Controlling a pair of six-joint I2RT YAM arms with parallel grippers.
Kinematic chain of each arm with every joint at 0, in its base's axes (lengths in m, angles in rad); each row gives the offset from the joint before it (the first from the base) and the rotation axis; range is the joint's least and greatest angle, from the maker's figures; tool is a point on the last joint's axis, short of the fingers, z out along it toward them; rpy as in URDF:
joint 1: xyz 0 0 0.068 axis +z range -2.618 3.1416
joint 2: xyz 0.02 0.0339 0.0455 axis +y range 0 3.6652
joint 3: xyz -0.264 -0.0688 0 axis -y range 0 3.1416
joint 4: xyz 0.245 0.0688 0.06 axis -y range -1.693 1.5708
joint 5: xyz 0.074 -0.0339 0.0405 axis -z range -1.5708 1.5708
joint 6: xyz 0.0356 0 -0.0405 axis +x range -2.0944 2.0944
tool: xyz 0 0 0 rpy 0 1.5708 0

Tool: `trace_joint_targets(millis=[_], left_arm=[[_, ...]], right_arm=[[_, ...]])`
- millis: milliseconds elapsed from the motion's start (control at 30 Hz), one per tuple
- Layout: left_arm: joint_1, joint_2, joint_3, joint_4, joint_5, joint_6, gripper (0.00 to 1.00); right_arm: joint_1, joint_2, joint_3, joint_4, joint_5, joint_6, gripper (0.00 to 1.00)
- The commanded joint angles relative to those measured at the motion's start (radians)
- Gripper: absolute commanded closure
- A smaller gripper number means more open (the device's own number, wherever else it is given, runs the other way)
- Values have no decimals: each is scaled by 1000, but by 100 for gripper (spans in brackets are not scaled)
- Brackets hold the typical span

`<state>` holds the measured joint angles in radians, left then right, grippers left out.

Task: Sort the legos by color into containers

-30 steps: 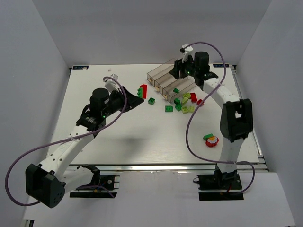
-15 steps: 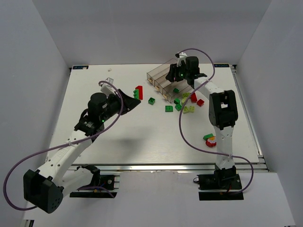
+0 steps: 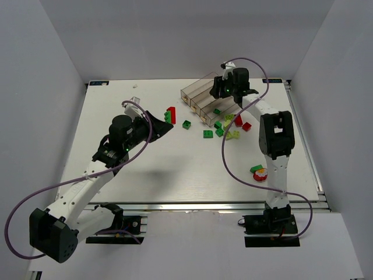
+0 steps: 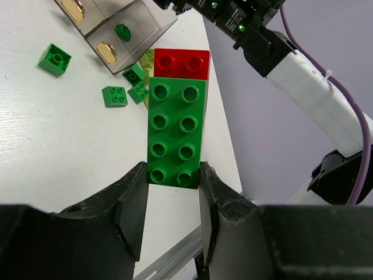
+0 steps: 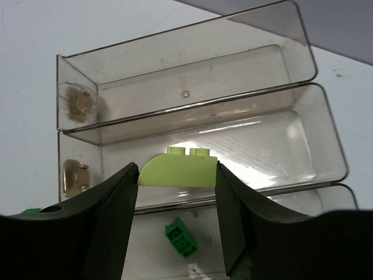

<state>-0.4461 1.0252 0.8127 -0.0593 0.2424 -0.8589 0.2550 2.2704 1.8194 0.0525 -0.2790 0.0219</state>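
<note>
The left hand (image 4: 173,175) is clenched on a dark green brick (image 4: 175,131) with a red brick (image 4: 182,63) stuck to its far end — 2 colours, probably to be split before sorting. Loose legos (image 3: 224,125) are scattered on the bench (image 3: 116,175) by the tray (image 5: 192,104). A lime brick (image 5: 178,170) is pinched in the right hand (image 5: 176,175) over the middle of 3 compartments — seemingly for dropping there.

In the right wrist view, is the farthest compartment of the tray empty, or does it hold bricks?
Empty: through the clear walls of the farthest compartment only the white table shows, no brick.
</note>
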Motion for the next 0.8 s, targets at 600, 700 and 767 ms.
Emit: trace_joint_targets(millis=[600, 700, 767], left_arm=[[6, -5, 6, 36, -3, -5, 88], [6, -7, -6, 53, 21, -11, 88], [6, -7, -23, 94, 37, -17, 88]], right_arm=[[-11, 51, 89, 32, -77, -94, 26], [-14, 12, 87, 32, -98, -108, 20], [-17, -20, 81, 18, -130, -128, 11]])
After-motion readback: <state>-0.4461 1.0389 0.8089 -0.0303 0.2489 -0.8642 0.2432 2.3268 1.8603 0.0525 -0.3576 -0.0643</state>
